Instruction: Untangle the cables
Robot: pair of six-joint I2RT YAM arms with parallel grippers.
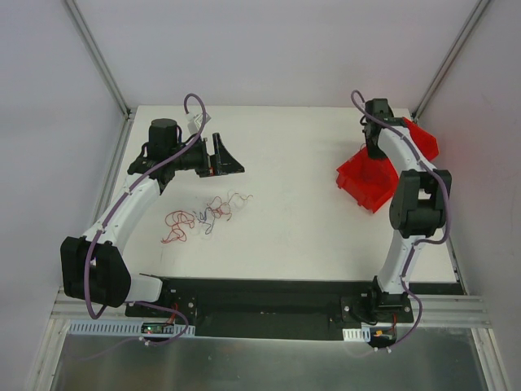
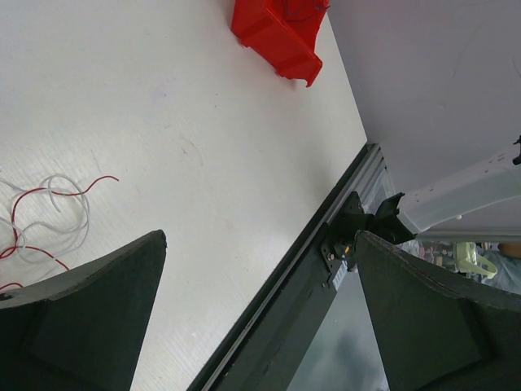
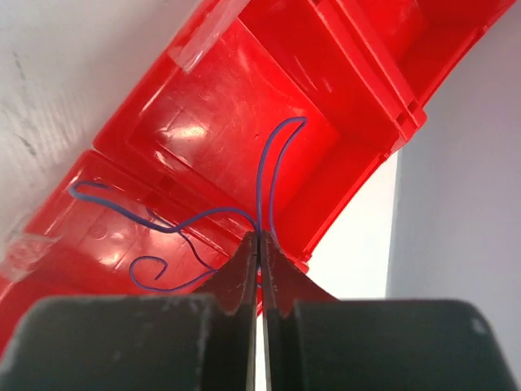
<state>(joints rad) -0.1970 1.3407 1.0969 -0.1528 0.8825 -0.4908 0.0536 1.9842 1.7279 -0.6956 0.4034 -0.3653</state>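
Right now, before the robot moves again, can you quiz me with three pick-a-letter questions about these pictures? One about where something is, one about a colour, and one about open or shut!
1. Where on the table does the tangle of cables lie?
A) on its left half
B) against its far right edge
C) hanging off its front

2. What colour is the wire pinched by the right gripper?
A) green
B) purple-blue
C) yellow

3. How is the left gripper?
A) open, holding nothing
B) shut on a red wire
C) shut on a white wire

Answers:
1 A: in the top view, the squiggles sit left of centre.
2 B: the right wrist view shows a purple-blue strand between closed fingers, above the red bin.
3 A: its fingers stand wide apart with nothing between them.
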